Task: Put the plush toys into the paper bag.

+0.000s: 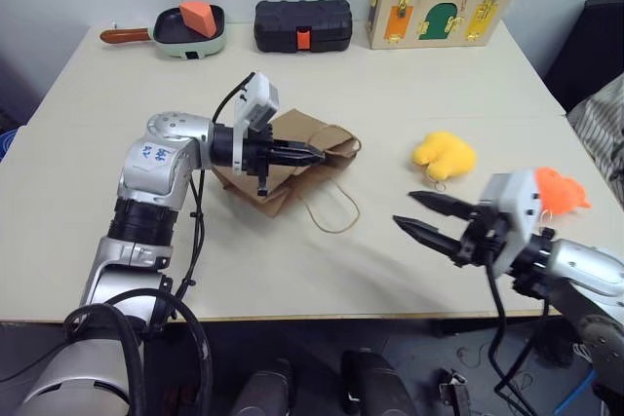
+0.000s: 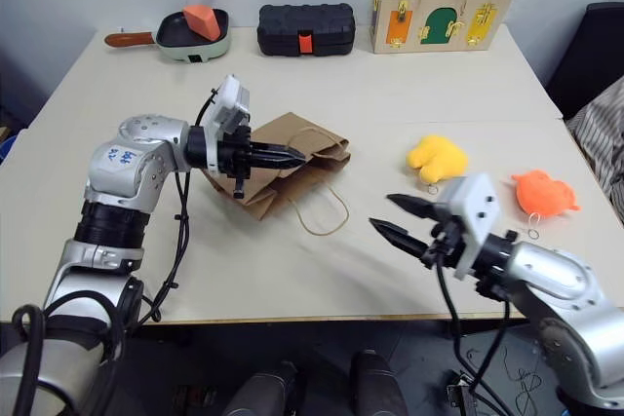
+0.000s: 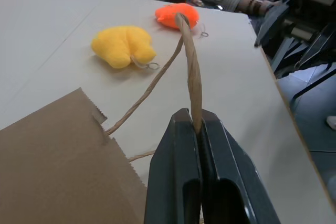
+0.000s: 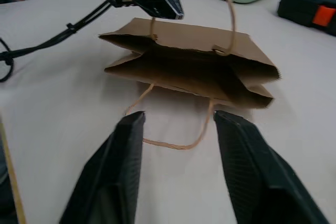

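- Two black fingers of right gripper (image 2: 392, 218) spread apart near the table's front edge, nothing between them, aimed at the bag mouth.
- Left gripper (image 1: 310, 155) pinched tight on upper handle loop (image 3: 193, 72) of paper bag (image 4: 191, 66), mid-table, lying on its side.
- Yellow plush (image 1: 445, 155) and orange plush (image 2: 543, 192) on table (image 1: 390, 85) right of bag, well apart from it.

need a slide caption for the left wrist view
Left gripper shut on paper bag handle; yellow and orange plush toys beyond.
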Robot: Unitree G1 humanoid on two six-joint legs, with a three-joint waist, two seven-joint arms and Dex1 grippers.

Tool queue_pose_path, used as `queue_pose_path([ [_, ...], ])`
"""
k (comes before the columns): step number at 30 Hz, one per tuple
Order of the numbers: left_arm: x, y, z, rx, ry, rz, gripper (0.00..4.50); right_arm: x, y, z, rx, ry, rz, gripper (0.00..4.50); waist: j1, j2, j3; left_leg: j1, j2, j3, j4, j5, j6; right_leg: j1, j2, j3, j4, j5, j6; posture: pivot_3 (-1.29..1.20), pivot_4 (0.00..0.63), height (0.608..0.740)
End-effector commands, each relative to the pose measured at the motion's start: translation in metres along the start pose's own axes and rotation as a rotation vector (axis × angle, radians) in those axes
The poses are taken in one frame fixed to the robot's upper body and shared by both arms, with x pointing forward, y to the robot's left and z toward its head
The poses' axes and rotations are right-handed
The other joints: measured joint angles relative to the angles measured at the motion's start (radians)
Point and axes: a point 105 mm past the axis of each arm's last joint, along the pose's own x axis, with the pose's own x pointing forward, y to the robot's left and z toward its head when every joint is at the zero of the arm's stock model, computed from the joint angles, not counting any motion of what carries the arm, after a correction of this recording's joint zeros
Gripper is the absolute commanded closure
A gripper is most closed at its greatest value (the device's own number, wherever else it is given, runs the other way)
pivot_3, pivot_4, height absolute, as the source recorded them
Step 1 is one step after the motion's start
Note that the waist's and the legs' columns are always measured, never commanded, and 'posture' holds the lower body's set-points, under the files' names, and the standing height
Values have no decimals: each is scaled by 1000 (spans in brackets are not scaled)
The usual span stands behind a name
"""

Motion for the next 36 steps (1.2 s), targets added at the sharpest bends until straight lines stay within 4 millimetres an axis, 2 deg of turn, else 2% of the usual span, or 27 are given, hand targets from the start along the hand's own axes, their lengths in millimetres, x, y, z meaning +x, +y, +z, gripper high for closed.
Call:
queue_pose_path([
  [1, 3, -13, 15, 20, -51, -35, 4500, 27, -1, -9, -2, 18, 9, 3836, 0, 0, 0, 0, 0, 0, 1, 0, 0, 0, 0, 0, 0, 0, 0, 0, 150, 740],
  [3, 6, -20, 17, 13, -63, -62, 4500, 49, -3, -16, -8, 37, 17, 4465, -4, 0, 0, 0, 0, 0, 2, 0, 0, 0, 0, 0, 1, 0, 0, 0, 150, 740],
  [9, 9, -33, 28, 12, -112, -99, 4500, 91, -16, -37, 7, 87, -11, 4465, -14, 0, 0, 0, 0, -1, 4, 0, 0, 0, 0, -1, 2, 0, 0, 0, 150, 740],
  [14, 7, -43, 32, 12, -140, -131, 4500, 110, -22, -54, 20, 132, -23, 4465, -29, 0, 0, 0, 0, -1, 5, 0, -1, -1, 0, -1, 4, 0, 0, 0, 150, 740],
  [17, 4, -46, 32, 19, -150, -132, 4500, 113, -20, -76, -7, 218, 2, 4465, -32, 0, -1, 0, 0, -1, 5, 0, -1, -1, 0, -2, 7, 0, 0, 0, 150, 740],
  [19, 1, -39, 33, 23, -156, -86, 4500, 108, -16, -92, -60, 285, 35, 4465, -33, 1, -1, 0, 0, -1, 5, 0, -1, -1, 0, -2, 7, 0, 0, 0, 150, 740],
  [22, -8, -24, 39, 14, -181, 3, 4500, 102, -16, -107, -87, 333, 48, 4465, -35, 1, -1, 0, 0, -1, 5, 0, -1, -1, 0, -1, 7, 0, 0, 0, 150, 740],
  [30, -38, -21, 71, 18, -304, 23, 4500, 97, -20, -119, -98, 370, 42, 4465, -43, 1, -1, 1, 0, -3, 6, -1, -2, 0, 0, -2, 7, 0, 0, 0, 150, 740],
  [34, -35, -19, 70, 43, -291, 47, 4500, 94, -20, -125, -98, 384, 31, 4465, -43, 1, -2, 1, 0, -4, 6, -1, -2, 0, 0, -2, 7, 0, 0, 0, 150, 740],
  [36, -28, -20, 62, 32, -273, 48, 4500, 93, -21, -123, -94, 374, 19, 4465, -43, 1, -2, 1, -1, -4, 6, -1, -2, 0, 0, -2, 7, 0, 0, 0, 150, 740],
])
